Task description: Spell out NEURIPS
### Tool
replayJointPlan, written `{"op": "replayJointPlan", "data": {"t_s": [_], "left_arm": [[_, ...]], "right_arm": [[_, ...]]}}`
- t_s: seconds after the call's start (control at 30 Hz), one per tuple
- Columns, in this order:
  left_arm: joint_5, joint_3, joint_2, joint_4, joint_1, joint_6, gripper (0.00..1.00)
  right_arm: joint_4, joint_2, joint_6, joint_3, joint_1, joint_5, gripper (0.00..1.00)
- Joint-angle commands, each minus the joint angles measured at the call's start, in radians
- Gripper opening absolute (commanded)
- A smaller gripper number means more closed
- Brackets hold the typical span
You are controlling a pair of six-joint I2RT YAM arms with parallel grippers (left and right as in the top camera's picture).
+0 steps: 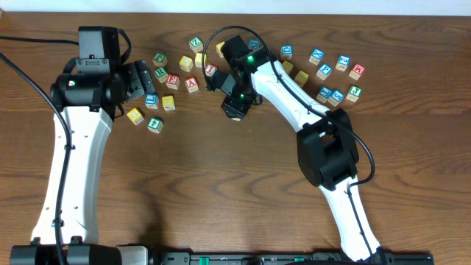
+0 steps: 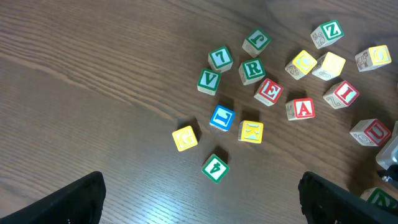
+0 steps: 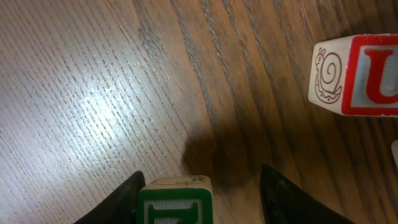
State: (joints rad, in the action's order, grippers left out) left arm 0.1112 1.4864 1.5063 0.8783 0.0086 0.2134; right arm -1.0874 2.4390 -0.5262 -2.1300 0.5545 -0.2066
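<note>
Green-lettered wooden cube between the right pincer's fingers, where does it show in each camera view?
Overhead: green-lettered wooden cube, upper middle, at the right pincer.
Left wrist: bottom right corner, cut by the edge.
Right wrist: bottom centre, between its fingers.
Shared landmark: red U wooden cube, beside it in both wrist views; not seen overhead.

Green-lettered cube (image 3: pixel 175 200) partly below frame

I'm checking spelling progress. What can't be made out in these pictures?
Right wrist: green-lettered cube, letter cut off by the bottom edge.
Right wrist: red U cube, right side cut off by the frame edge.
Overhead: yellow cube, faint face marking too small to read.
</note>
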Motion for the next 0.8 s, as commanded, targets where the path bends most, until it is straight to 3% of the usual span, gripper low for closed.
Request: {"op": "replayJointPlan", "data": {"t_s": [0.0, 0.13, 0.77], "left_arm": [[0.013, 0.001, 0.003, -0.002, 0.003, 0.010, 0.98], [0.013, 0.001, 0.003, -0.001, 0.003, 0.010, 0.98], [0.013, 0.001, 0.003, -0.002, 0.003, 0.010, 0.98]], "right_arm": [[-0.001, -0.028, 0.012, -0.016, -0.001, -0.031, 0.57], [-0.002, -0.028, 0.000, -0.016, -0.001, -0.065, 0.63], [-0.031, -0.028, -0.052, -0.016, -0.002, -0.066, 0.64]]}}
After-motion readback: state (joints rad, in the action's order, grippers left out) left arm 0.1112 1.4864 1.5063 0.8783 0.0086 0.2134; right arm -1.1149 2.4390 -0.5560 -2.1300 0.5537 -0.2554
